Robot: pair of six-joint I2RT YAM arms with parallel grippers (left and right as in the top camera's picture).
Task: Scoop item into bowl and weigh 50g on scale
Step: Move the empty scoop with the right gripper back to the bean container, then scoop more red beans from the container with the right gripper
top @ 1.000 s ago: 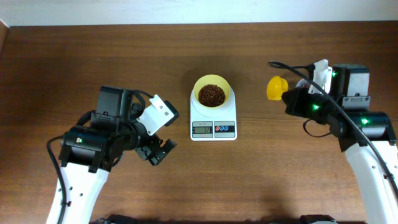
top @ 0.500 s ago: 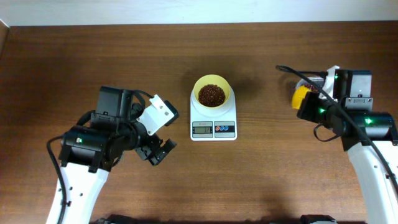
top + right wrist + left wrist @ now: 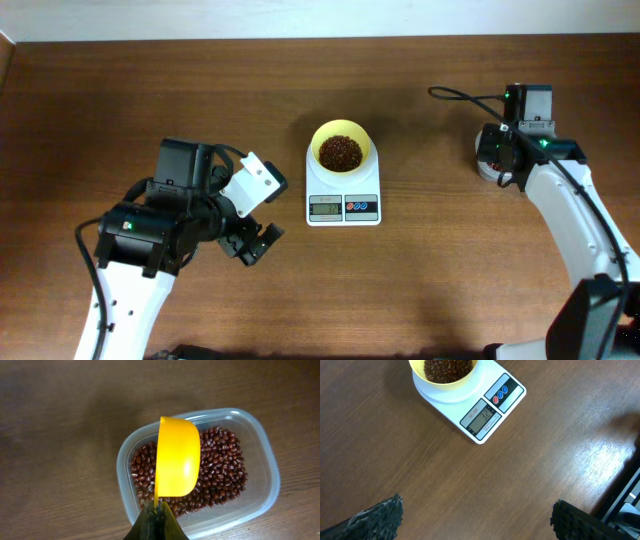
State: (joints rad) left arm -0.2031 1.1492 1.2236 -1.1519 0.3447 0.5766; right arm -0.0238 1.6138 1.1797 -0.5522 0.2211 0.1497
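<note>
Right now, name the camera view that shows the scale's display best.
Left wrist: the scale's display appears large and unobstructed. Overhead shows it tiny, digits unreadable. Right wrist shows only tub, beans and scoop.

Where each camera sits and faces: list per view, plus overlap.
Overhead: above the wooden table, facing straight down; left arm and right arm show.
Left wrist: on left arm, facing down at the small white digital scale bearing the pale yellow round bowl of red-brown beans; own fingertips at bottom.
Right wrist: on right arm, facing down into the clear plastic tub of beans; own pincer grips the bright yellow scoop.
Shared: overhead and left wrist show scale and bowl.
</note>
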